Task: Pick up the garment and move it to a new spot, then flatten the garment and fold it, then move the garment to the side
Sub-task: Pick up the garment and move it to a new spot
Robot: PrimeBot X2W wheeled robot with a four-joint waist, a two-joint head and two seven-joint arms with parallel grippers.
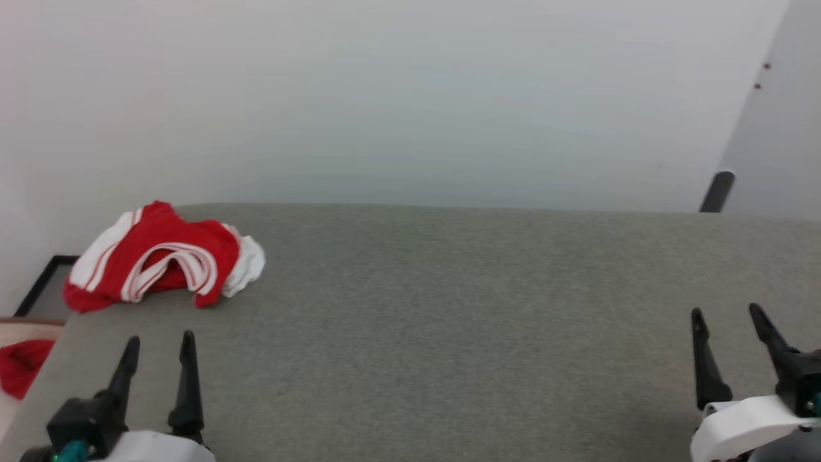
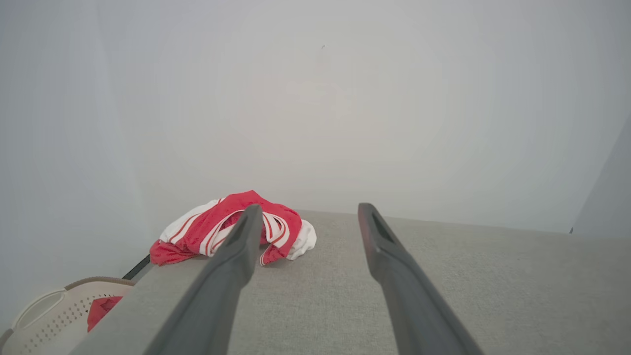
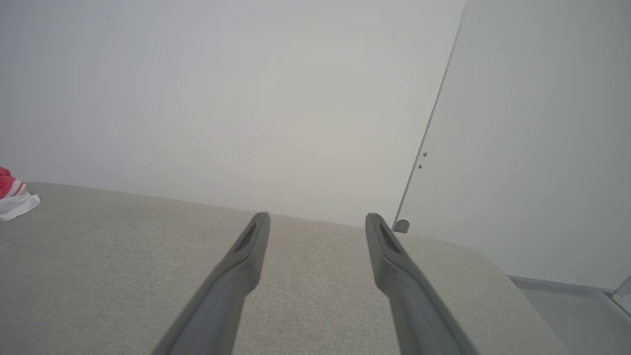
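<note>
The garment [image 1: 160,260], a red jersey with white sleeves and striped trim, lies crumpled at the far left corner of the grey padded table [image 1: 449,321]. Its chest lettering is hidden in the folds. In the left wrist view the garment [image 2: 217,229] sits ahead and left of the fingers; in the right wrist view the garment's white edge [image 3: 15,199] peeks in at the left. My left gripper [image 1: 159,346] stands open near the front left, well short of the garment. My right gripper [image 1: 728,317] stands open at the front right, nothing between its fingers.
A pale perforated basket [image 2: 44,315] with a small red cloth lump [image 1: 22,366] stands on the floor left of the table. A white wall runs behind the table, with a door panel [image 3: 542,148] to the right. The table's right end rounds off [image 3: 493,266].
</note>
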